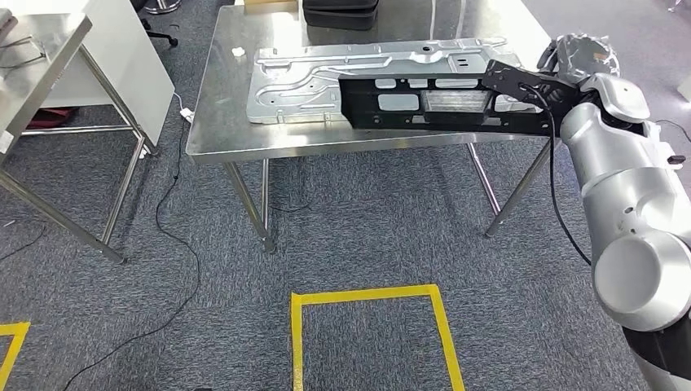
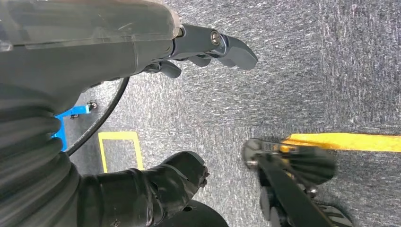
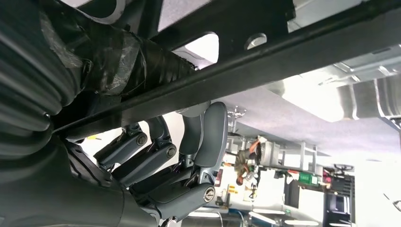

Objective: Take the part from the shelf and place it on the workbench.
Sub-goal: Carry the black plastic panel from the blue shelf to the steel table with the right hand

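A long black perforated metal part [image 1: 440, 102] lies across the steel workbench [image 1: 220, 122], over a silver stamped panel [image 1: 301, 81]. My right hand [image 1: 562, 85] grips the part's right end at the bench's right side. In the right wrist view the black part [image 3: 265, 52] runs across the picture, and the hand's fingers [image 3: 156, 156] curl around its edge. My left hand [image 2: 189, 52] hangs over grey carpet, its fingers apart and nothing in it.
A second steel table [image 1: 49, 57] stands at the left, with a white panel behind it. A black case [image 1: 341, 12] sits at the workbench's far edge. Black cables [image 1: 175, 220] trail on the carpet. Yellow tape [image 1: 367, 297] marks a square on the floor.
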Robot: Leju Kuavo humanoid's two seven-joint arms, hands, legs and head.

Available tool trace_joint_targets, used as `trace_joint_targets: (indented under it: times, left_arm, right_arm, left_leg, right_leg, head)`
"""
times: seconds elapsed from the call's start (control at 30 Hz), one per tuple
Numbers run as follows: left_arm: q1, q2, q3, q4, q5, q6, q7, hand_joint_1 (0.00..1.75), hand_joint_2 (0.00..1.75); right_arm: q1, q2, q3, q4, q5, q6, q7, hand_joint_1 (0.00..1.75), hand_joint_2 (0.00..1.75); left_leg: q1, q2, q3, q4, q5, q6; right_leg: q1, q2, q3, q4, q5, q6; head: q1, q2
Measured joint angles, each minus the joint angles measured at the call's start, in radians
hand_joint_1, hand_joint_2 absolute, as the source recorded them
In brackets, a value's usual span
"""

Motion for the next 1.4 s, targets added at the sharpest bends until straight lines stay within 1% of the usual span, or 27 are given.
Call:
trace_joint_targets:
  times: [0.03,0.1,0.2,0.27,0.3,0.37,0.4,0.43,0.47,0.5,0.57,0.63,0.67,0.73,0.77,0.83,0.9,0.93,0.97,1.0,1.07,1.1,1.13,1.23,1.3,1.33,1.4]
  left_arm:
    - [0.000,0.000,0.000,0.000,0.000,0.001,0.001,0.00,1.75]
    - [-0.001,0.000,0.000,0.000,0.001,0.006,0.004,0.00,1.75]
    - [-0.002,0.000,0.000,0.000,-0.002,0.018,0.010,0.00,1.75]
    - [-0.001,-0.002,0.000,0.000,-0.005,0.021,0.011,0.00,1.75]
    - [-0.002,-0.003,0.000,0.000,-0.006,0.021,0.011,0.00,1.75]
    - [-0.003,-0.003,0.000,0.000,-0.006,0.022,0.012,0.00,1.75]
    - [-0.004,-0.003,0.000,0.000,-0.006,0.023,0.012,0.00,1.75]
    - [-0.003,-0.003,0.000,0.000,-0.007,0.024,0.012,0.00,1.75]
    - [-0.003,-0.003,0.000,0.000,-0.007,0.025,0.012,0.00,1.75]
    - [-0.002,-0.003,0.000,0.000,-0.007,0.025,0.012,0.00,1.75]
    - [-0.001,-0.004,0.000,0.000,-0.007,0.023,0.013,0.00,1.75]
    - [-0.002,-0.005,0.000,0.000,-0.008,0.020,0.013,0.00,1.75]
    - [-0.003,-0.005,0.000,0.000,-0.009,0.017,0.013,0.00,1.75]
    - [-0.003,-0.005,-0.001,0.000,-0.012,0.012,0.012,0.00,1.75]
    - [-0.003,-0.005,-0.001,0.000,-0.014,0.008,0.010,0.00,1.75]
    - [-0.002,-0.004,-0.002,0.000,-0.018,0.003,0.006,0.00,1.75]
    - [-0.001,-0.004,-0.002,0.000,-0.020,0.000,0.004,0.00,1.75]
    - [-0.001,-0.004,-0.002,0.000,-0.021,-0.001,0.004,0.00,1.75]
    - [-0.001,-0.004,-0.003,0.000,-0.022,-0.001,0.004,0.00,1.75]
    - [-0.001,-0.004,-0.003,0.000,-0.022,-0.001,0.004,0.00,1.75]
    - [-0.001,-0.004,-0.003,0.000,-0.022,-0.002,0.004,0.00,1.75]
    - [-0.002,-0.003,-0.003,0.000,-0.022,-0.002,0.004,0.00,1.75]
    - [-0.002,-0.003,-0.003,0.000,-0.022,-0.002,0.004,0.00,1.75]
    - [-0.001,-0.003,-0.003,0.000,-0.022,-0.001,0.004,0.00,1.75]
    - [-0.001,-0.003,-0.003,0.000,-0.022,0.000,0.005,0.00,1.75]
    - [-0.002,-0.004,-0.003,0.000,-0.022,0.000,0.005,0.00,1.75]
    - [-0.003,-0.003,-0.003,0.000,-0.022,0.001,0.005,0.00,1.75]
  right_arm:
    - [0.000,0.001,0.000,0.000,-0.002,0.000,-0.003,1.75,1.75]
    - [-0.001,0.003,0.000,0.000,-0.005,0.000,-0.006,1.75,1.75]
    - [0.001,0.005,-0.001,0.000,-0.006,0.000,-0.006,1.75,1.75]
    - [0.001,0.006,-0.001,-0.001,-0.006,-0.001,-0.006,1.75,1.75]
    - [0.000,0.006,-0.001,-0.001,-0.006,-0.001,-0.006,1.75,1.75]
    - [-0.001,0.006,-0.002,-0.001,-0.006,-0.001,-0.006,1.75,1.75]
    - [0.001,0.006,-0.003,0.000,-0.006,-0.001,-0.006,1.75,1.75]
    - [0.003,0.006,-0.003,0.001,-0.006,-0.001,-0.006,1.75,1.75]
    - [0.004,0.006,-0.003,0.002,-0.006,-0.001,-0.005,1.75,1.75]
    - [0.005,0.006,-0.003,0.003,-0.006,-0.001,-0.005,1.75,1.75]
    - [0.003,0.006,-0.004,0.003,-0.007,-0.002,-0.005,1.75,1.75]
    - [-0.001,0.007,-0.004,0.002,-0.008,0.001,-0.010,1.75,1.75]
    - [-0.002,0.008,-0.005,0.003,-0.009,0.004,-0.016,1.75,1.75]
    - [-0.002,0.010,-0.004,0.002,-0.009,0.011,-0.029,1.75,1.75]
    - [-0.003,0.012,-0.004,0.002,-0.009,0.014,-0.034,1.75,1.75]
    - [-0.003,0.017,-0.004,0.001,-0.009,0.017,-0.037,1.75,1.75]
    - [-0.003,0.020,-0.004,0.000,-0.009,0.017,-0.038,1.75,1.75]
    - [-0.003,0.021,-0.004,0.000,-0.009,0.017,-0.038,1.75,1.75]
    - [-0.003,0.022,-0.004,0.000,-0.009,0.017,-0.038,1.75,1.75]
    - [-0.003,0.023,-0.004,0.000,-0.010,0.017,-0.038,1.75,1.75]
    - [-0.004,0.023,-0.004,-0.001,-0.011,0.016,-0.039,1.75,1.75]
    - [-0.005,0.024,-0.004,-0.001,-0.012,0.016,-0.039,1.75,1.75]
    - [-0.006,0.024,-0.004,-0.002,-0.013,0.015,-0.039,1.75,1.75]
    - [-0.008,0.023,-0.004,-0.004,-0.019,0.015,-0.040,1.75,1.75]
    - [-0.012,0.024,-0.004,-0.006,-0.024,0.016,-0.042,1.75,1.75]
    - [-0.015,0.024,-0.004,-0.007,-0.027,0.017,-0.043,1.75,1.75]
    - [-0.021,0.025,-0.004,-0.008,-0.029,0.020,-0.043,1.75,1.75]
  left_leg:
    - [-0.001,0.000,0.026,-0.072,0.044,0.004]
    - [-0.006,0.000,0.065,-0.175,0.086,0.012]
    - [-0.009,-0.001,0.079,-0.200,0.096,0.025]
    - [-0.005,0.002,0.087,-0.213,0.107,0.035]
    - [-0.002,0.003,0.091,-0.219,0.110,0.040]
    - [-0.002,0.002,0.093,-0.220,0.110,0.044]
    - [-0.002,0.001,0.092,-0.219,0.110,0.045]
    - [-0.002,0.000,0.092,-0.217,0.108,0.045]
    - [-0.002,-0.001,0.092,-0.213,0.106,0.044]
    - [-0.002,-0.002,0.092,-0.209,0.103,0.042]
    - [-0.004,-0.003,0.090,-0.197,0.095,0.035]
    - [-0.006,-0.003,0.084,-0.190,0.091,0.026]
    - [-0.007,-0.003,0.082,-0.189,0.091,0.021]
    - [-0.007,-0.003,0.082,-0.187,0.088,0.012]
    - [-0.007,-0.003,0.077,-0.175,0.076,0.006]
    - [-0.004,-0.003,0.040,-0.088,0.022,-0.002]
    - [-0.001,-0.002,-0.020,0.043,-0.035,-0.008]
    - [0.000,-0.002,-0.038,0.082,-0.043,-0.010]
    - [0.001,-0.002,-0.039,0.085,-0.034,-0.010]
    - [0.001,-0.002,-0.022,0.049,-0.007,-0.009]
    - [0.000,-0.003,0.048,-0.088,0.056,-0.002]
    - [-0.002,-0.003,0.077,-0.145,0.074,0.003]
    - [-0.004,-0.003,0.093,-0.179,0.080,0.007]
    - [-0.006,-0.003,0.100,-0.197,0.081,0.021]
    - [-0.002,-0.001,0.105,-0.207,0.087,0.034]
    - [-0.001,0.000,0.107,-0.211,0.089,0.038]
    - [-0.001,-0.001,0.108,-0.210,0.088,0.043]
  right_leg:
    - [0.000,0.000,0.005,0.001,-0.004,0.002]
    - [0.001,0.000,0.009,0.001,-0.008,0.009]
    - [0.002,0.001,0.008,-0.001,-0.009,0.026]
    - [0.002,0.000,0.001,0.020,-0.028,0.035]
    - [0.002,-0.001,-0.016,0.058,-0.052,0.038]
    - [-0.002,-0.002,-0.070,0.176,-0.108,0.043]
    - [-0.004,-0.002,-0.097,0.231,-0.126,0.046]
    - [-0.006,-0.003,-0.111,0.256,-0.126,0.048]
    - [-0.007,-0.003,-0.107,0.245,-0.108,0.050]
    - [-0.009,-0.004,-0.087,0.202,-0.078,0.050]
    - [-0.009,-0.006,-0.025,0.076,-0.027,0.046]
    - [-0.003,-0.005,0.005,0.016,-0.016,0.040]
    - [0.000,-0.004,0.006,0.014,-0.018,0.036]
    - [-0.004,-0.004,0.006,0.009,-0.014,0.026]
    - [-0.007,-0.004,0.009,0.006,-0.012,0.020]
    - [-0.010,-0.007,0.013,0.001,-0.011,0.010]
    - [-0.009,-0.007,0.012,0.001,-0.012,0.005]
    - [-0.008,-0.006,0.013,0.001,-0.012,0.005]
    - [-0.008,-0.006,0.013,0.001,-0.012,0.005]
    - [-0.008,-0.006,0.015,0.002,-0.013,0.006]
    - [-0.007,-0.005,0.018,0.003,-0.016,0.011]
    - [-0.006,-0.005,0.018,0.004,-0.017,0.015]
    - [-0.004,-0.005,0.018,0.005,-0.017,0.020]
    - [-0.004,-0.004,0.016,0.003,-0.017,0.036]
    - [-0.005,-0.005,0.000,0.038,-0.043,0.044]
    - [-0.006,-0.005,-0.022,0.085,-0.070,0.047]
    - [-0.006,-0.005,-0.081,0.213,-0.124,0.052]
  head:
    - [0.000,0.000]
    - [0.000,0.000]
    - [0.000,0.000]
    - [0.001,0.000]
    - [0.002,0.000]
    - [0.002,0.000]
    - [0.003,0.000]
    - [0.002,0.000]
    - [0.003,0.000]
    - [0.002,0.000]
    - [0.002,0.000]
    - [0.002,0.000]
    - [0.002,0.000]
    - [0.002,0.000]
    - [0.002,0.000]
    - [0.002,0.000]
    - [0.002,0.000]
    - [0.002,0.000]
    - [0.002,0.000]
    - [0.002,0.000]
    - [0.002,0.000]
    - [0.002,0.000]
    - [0.002,0.000]
    - [0.002,0.000]
    - [0.002,0.000]
    - [0.002,0.000]
    - [0.002,0.000]
